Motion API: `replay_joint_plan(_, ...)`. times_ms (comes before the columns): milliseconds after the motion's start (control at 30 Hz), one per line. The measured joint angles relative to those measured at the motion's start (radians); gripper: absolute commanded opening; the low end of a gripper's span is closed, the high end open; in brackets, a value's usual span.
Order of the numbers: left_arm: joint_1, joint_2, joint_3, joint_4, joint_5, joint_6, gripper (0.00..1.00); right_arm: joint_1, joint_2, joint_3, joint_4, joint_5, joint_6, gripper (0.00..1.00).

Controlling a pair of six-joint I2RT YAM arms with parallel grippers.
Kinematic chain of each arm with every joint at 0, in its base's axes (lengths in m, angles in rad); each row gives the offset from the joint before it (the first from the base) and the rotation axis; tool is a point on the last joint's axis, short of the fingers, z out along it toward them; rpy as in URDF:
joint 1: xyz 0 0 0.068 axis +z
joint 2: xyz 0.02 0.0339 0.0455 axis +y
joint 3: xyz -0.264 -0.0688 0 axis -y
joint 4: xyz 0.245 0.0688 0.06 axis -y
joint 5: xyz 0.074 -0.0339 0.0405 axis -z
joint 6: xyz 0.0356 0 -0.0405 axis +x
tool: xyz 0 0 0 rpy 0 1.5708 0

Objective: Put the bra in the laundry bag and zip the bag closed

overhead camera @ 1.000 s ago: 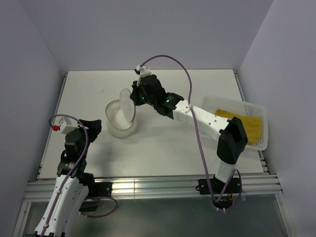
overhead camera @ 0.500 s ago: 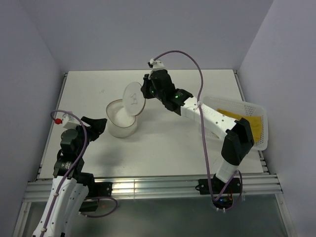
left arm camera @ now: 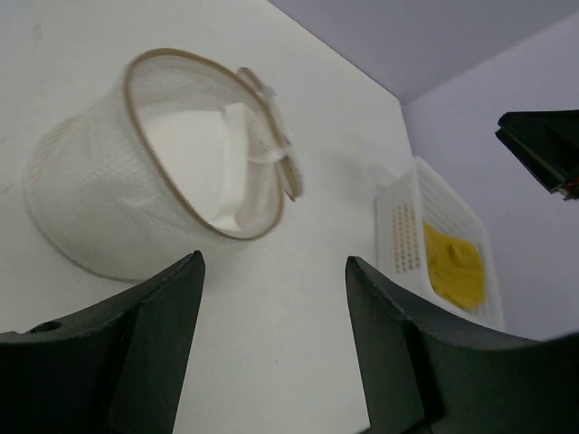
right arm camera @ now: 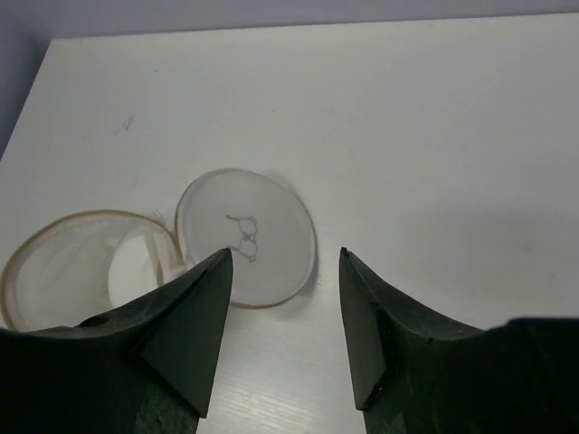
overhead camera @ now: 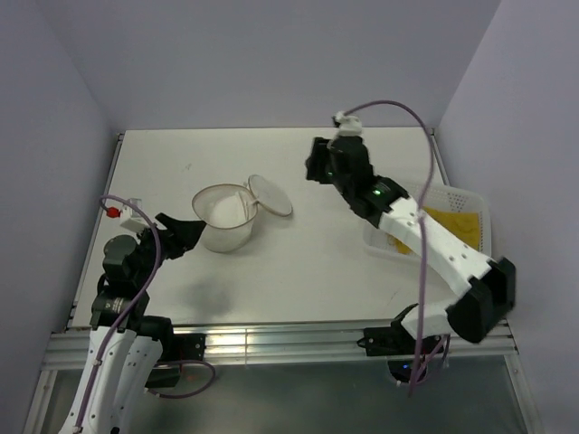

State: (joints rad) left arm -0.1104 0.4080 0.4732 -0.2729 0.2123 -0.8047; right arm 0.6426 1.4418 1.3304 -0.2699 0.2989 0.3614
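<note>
The laundry bag (overhead camera: pixel 223 218) is a round white mesh tub with a tan rim, standing open at the table's middle left (left arm camera: pixel 136 194) (right arm camera: pixel 72 267). Its round lid (overhead camera: pixel 270 194) lies flat on the table to the right of the bag, still attached (right arm camera: pixel 246 237) (left arm camera: pixel 276 136). The mustard-yellow bra (overhead camera: pixel 457 222) lies in a white basket (overhead camera: pixel 472 195) at the right (left arm camera: pixel 457 267). My right gripper (overhead camera: pixel 314 167) hovers open and empty to the right of the lid (right arm camera: pixel 285 253). My left gripper (overhead camera: pixel 185 233) is open and empty just left of the bag (left arm camera: pixel 271 267).
The white slotted basket (left arm camera: pixel 403 231) sits at the table's right edge, partly under my right arm (overhead camera: pixel 425 235). Walls close in the table at the back and both sides. A metal rail runs along the near edge (overhead camera: pixel 271 339).
My right gripper opened and let go of the lid, which dropped flat beside the bag. The right arm pulled away to the right. The left gripper edged closer to the bag.
</note>
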Motion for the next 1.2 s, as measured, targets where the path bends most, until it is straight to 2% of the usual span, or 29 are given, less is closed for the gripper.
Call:
replay_joint_plan(100, 0.000, -0.008, 0.072, -0.034, 0.113, 0.060, 0.72, -0.109, -0.218, -0.175, 0.010, 0.018, 0.028, 0.48)
replay_joint_plan(167, 0.000, -0.022, 0.113, -0.056, 0.177, 0.100, 0.73, -0.199, -0.335, -0.302, 0.024, 0.042, 0.062, 0.45)
replay_joint_plan(267, 0.000, -0.056, 0.153, -0.093, 0.259, 0.166, 0.76, -0.319, -0.488, -0.468, 0.034, 0.080, 0.097, 0.46)
replay_joint_plan(333, -0.005, -0.082, 0.165, -0.119, 0.295, 0.205, 0.78, -0.367, -0.522, -0.554, 0.032, 0.095, 0.116, 0.50)
replay_joint_plan(467, -0.046, -0.116, 0.168, -0.148, 0.348, 0.251, 0.80, -0.513, -0.462, -0.629, 0.017, 0.100, 0.138, 0.68)
replay_joint_plan(533, -0.076, -0.120, 0.168, -0.154, 0.370, 0.267, 0.81, -0.582, -0.400, -0.631, 0.011, 0.095, 0.147, 0.72)
replay_joint_plan(667, -0.126, -0.118, 0.157, -0.156, 0.386, 0.270, 0.82, -0.685, -0.286, -0.629, 0.015, 0.072, 0.166, 0.74)
replay_joint_plan(733, -0.152, -0.115, 0.149, -0.159, 0.386, 0.270, 0.83, -0.717, -0.230, -0.625, 0.015, 0.063, 0.173, 0.79)
replay_joint_plan(900, -0.201, -0.111, 0.146, -0.159, 0.385, 0.270, 0.82, -0.756, -0.075, -0.584, 0.015, 0.024, 0.188, 0.76)
replay_joint_plan(1000, -0.221, -0.111, 0.146, -0.159, 0.385, 0.270, 0.82, -0.760, 0.010, -0.544, 0.019, -0.002, 0.199, 0.64)
replay_joint_plan(1033, -0.225, -0.111, 0.146, -0.159, 0.385, 0.270, 0.82, -0.760, 0.037, -0.531, 0.022, -0.009, 0.201, 0.51)
replay_joint_plan(1100, -0.230, -0.111, 0.146, -0.159, 0.385, 0.270, 0.80, -0.763, 0.083, -0.509, 0.020, -0.021, 0.205, 0.32)
replay_joint_plan(1133, -0.231, -0.111, 0.146, -0.159, 0.384, 0.270, 0.80, -0.765, 0.103, -0.498, 0.018, -0.029, 0.208, 0.14)
replay_joint_plan(1200, -0.232, -0.111, 0.146, -0.159, 0.385, 0.270, 0.79, -0.766, 0.109, -0.496, 0.021, -0.032, 0.211, 0.02)
